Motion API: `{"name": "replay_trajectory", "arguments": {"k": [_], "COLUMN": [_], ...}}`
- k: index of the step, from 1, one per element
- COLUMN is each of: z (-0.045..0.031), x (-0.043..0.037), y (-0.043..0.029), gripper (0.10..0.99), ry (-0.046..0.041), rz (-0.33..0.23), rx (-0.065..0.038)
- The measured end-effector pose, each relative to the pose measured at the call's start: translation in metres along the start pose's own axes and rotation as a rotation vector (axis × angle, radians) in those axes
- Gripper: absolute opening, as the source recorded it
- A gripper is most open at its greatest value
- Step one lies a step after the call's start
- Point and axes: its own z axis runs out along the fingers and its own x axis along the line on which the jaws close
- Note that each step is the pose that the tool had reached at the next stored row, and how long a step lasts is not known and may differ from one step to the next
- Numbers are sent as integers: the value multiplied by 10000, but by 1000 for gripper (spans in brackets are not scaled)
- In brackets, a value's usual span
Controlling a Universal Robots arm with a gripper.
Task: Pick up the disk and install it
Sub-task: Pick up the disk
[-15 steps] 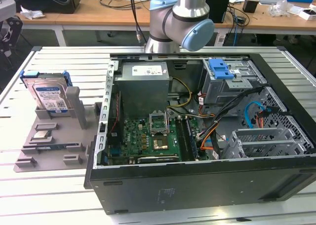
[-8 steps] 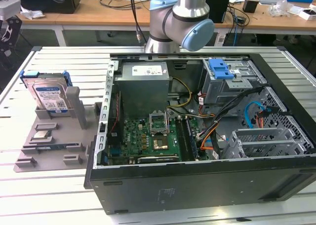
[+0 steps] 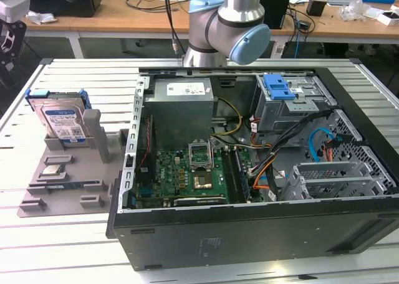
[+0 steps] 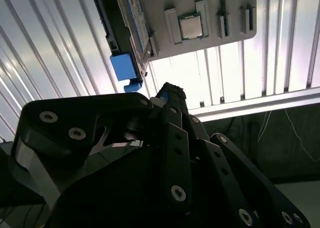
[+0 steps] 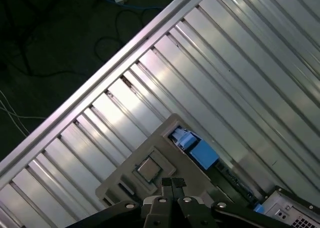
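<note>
At the exterior view's left the disk point(image 3: 62, 119) leans upright in a grey holder point(image 3: 62, 194), untouched; to its right lies the open computer case point(image 3: 249, 234); the first wrist view gives the gripper point(image 5: 173, 183), fingertips pressed together, empty, well clear of the disk.

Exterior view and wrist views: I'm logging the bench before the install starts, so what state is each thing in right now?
disk: standing tilted in the grey holder, not gripped.
CPU chip: lying flat in its seat on the holder.
computer case: lying on its side, open, boards and cables exposed.
gripper: shut, holding nothing, apart from the disk.
</note>
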Motion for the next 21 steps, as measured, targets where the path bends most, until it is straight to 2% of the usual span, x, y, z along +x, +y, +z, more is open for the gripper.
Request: {"name": "replay_trajectory", "arguments": {"k": [11, 21], "z": [0, 0], "x": [0, -1], "y": [0, 1], "gripper": [102, 102], "ry": [47, 106], "rz": [-1189, -2718], "rx": [-27, -61]}}
